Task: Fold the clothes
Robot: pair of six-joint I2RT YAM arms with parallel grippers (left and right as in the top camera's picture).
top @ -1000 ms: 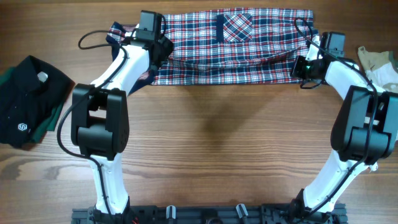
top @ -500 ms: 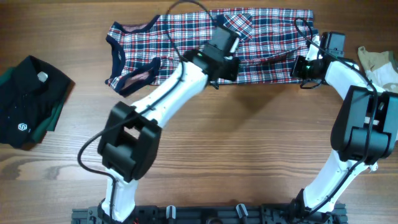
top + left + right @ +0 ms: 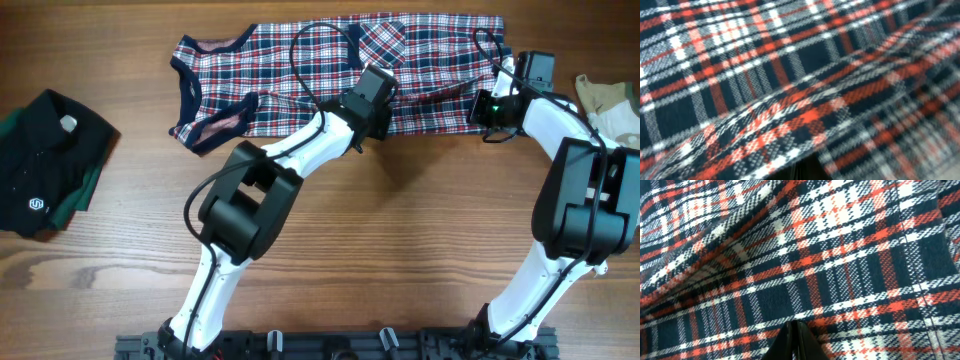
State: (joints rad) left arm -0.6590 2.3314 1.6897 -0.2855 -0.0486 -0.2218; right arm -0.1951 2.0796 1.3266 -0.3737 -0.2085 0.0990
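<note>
Red plaid shirt (image 3: 300, 50) | left end effector (image 3: 383, 112) clamped | right end effector (image 3: 490, 108) clamped

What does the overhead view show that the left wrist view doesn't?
Only overhead: the left arm, the right arm, the whole plaid shirt spread on the table, a black garment at left, a beige garment at right. Only left wrist: the weave up close, with a raised fold. Both: the same plaid cloth.
</note>
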